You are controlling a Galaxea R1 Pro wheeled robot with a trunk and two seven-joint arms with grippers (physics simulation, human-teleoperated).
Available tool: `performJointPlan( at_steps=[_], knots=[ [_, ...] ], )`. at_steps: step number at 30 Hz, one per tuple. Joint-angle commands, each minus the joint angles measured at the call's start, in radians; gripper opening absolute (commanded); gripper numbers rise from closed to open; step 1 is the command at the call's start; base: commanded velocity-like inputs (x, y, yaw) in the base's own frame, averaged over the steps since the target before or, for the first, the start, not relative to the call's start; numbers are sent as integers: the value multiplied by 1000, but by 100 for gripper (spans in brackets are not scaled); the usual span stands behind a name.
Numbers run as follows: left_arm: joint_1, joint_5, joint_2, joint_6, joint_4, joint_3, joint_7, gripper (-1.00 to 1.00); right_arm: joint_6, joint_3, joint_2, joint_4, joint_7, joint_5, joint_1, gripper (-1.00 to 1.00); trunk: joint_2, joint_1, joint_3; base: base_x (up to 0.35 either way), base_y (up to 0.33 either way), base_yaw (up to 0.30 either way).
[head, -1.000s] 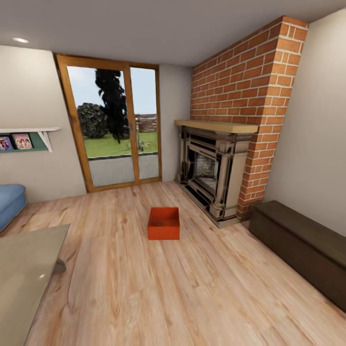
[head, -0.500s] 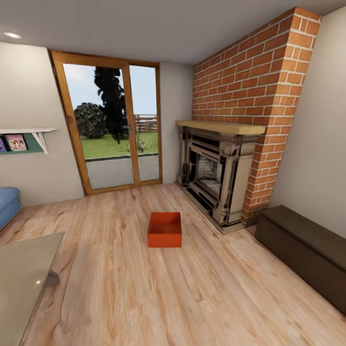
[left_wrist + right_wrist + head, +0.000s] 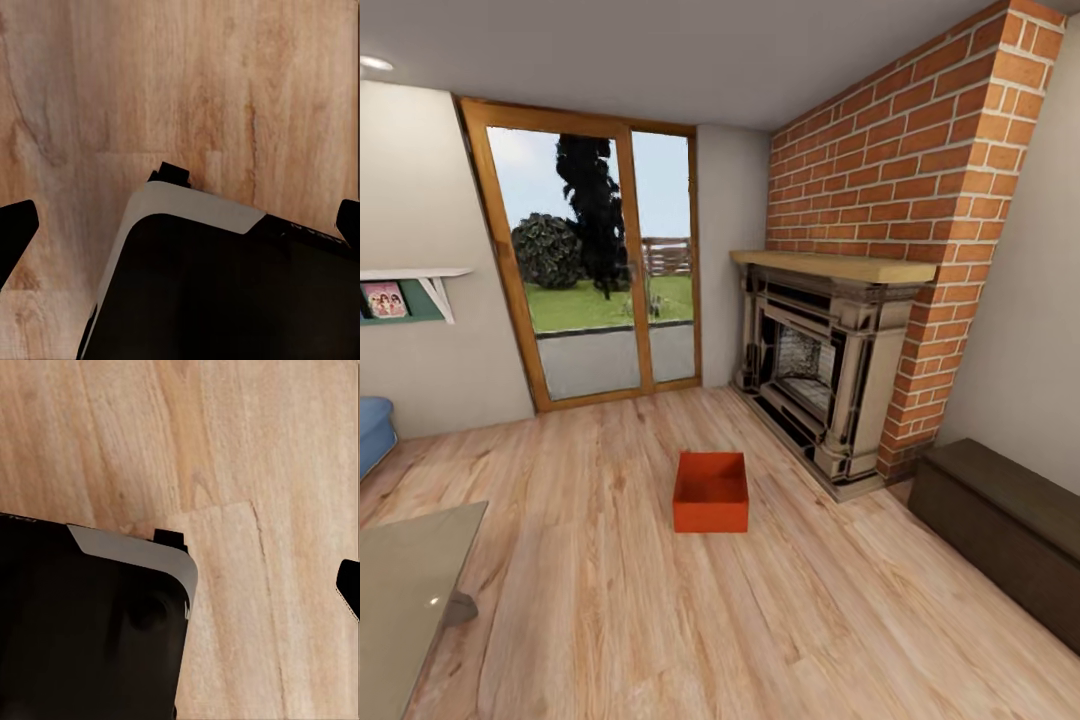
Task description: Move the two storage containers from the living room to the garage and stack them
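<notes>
storage container (image 3: pixel 711 492) on wood floor (image 3: pixel 610 600), ahead near fireplace (image 3: pixel 815 395).

wood plank floor (image 3: pixel 225 82), black robot base (image 3: pixel 225 292)

Light plank floor (image 3: pixel 610 600) throughout. Glazed wood-framed door (image 3: pixel 595 270) in the far wall, lawn and trees beyond. Brick column (image 3: pixel 920 180) over a fireplace (image 3: pixel 820 370) at right, dark bench (image 3: pixel 1000 530) beside it. Glass table (image 3: pixel 400 590) and shelf (image 3: pixel 410 285) at left.
</notes>
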Motion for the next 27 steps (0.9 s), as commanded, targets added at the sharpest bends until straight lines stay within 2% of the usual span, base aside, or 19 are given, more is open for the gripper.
performJointPlan(
  at_steps=[1, 27],
  knots=[
    [-1, 5, 0, -2, 0, -4, 2, 100, -5, 3, 0, 3, -2, 9, -1, 100, -1, 1, -1, 322, 2, 0],
    [0, 5, 0, -11, 0, -4, 2, 100, -7, -1, 2, 3, -3, 6, -1, 100, -1, 1, -1, 322, 0, 6]
  ],
)
